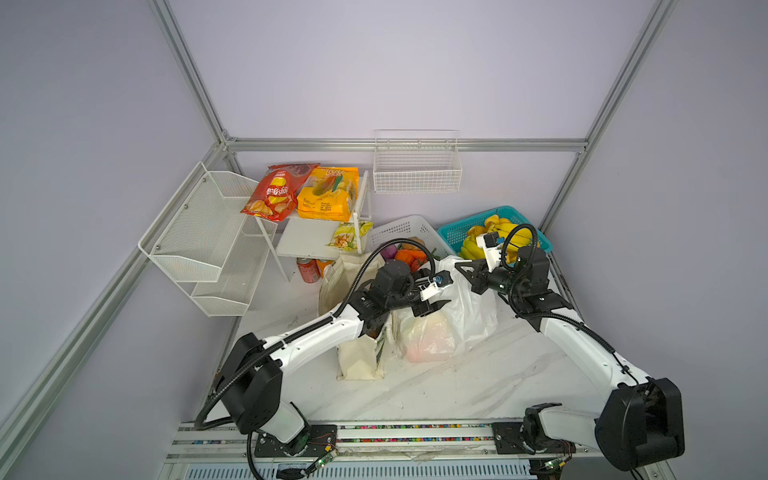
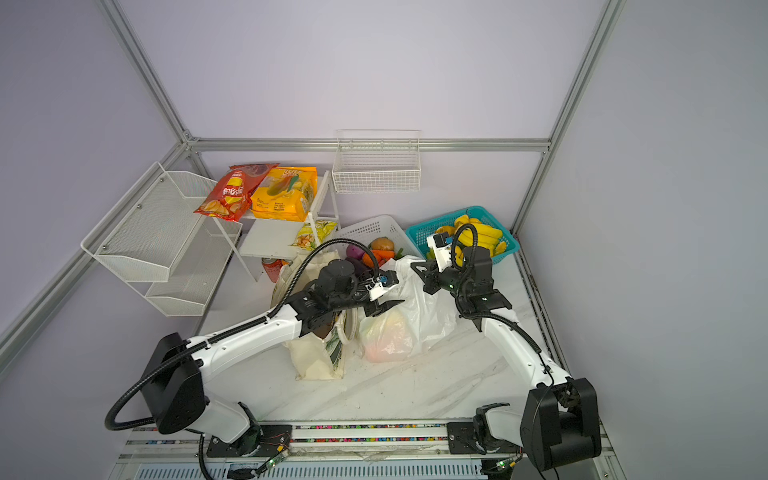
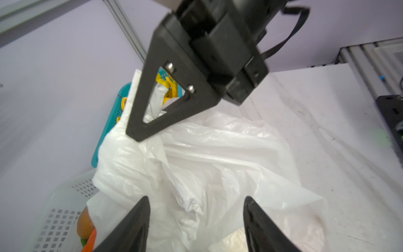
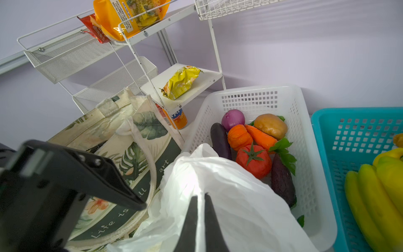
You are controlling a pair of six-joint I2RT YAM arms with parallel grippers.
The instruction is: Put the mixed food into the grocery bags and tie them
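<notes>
A plastic bag [image 1: 457, 320] pinched by the right gripper [image 4: 201, 195], left gripper [image 3: 196, 198] gaping above; vegetables [image 4: 253, 161] fill the basket [image 4: 305, 98] beyond, marble tabletop [image 1: 457, 395] below.

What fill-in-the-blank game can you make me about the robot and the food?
1. The right gripper has its jaws shut on the white plastic ___.
2. The left gripper has its jaws ___.
3. The teal basket holds yellow ___.

Missing words: bag; open; bananas.
</notes>
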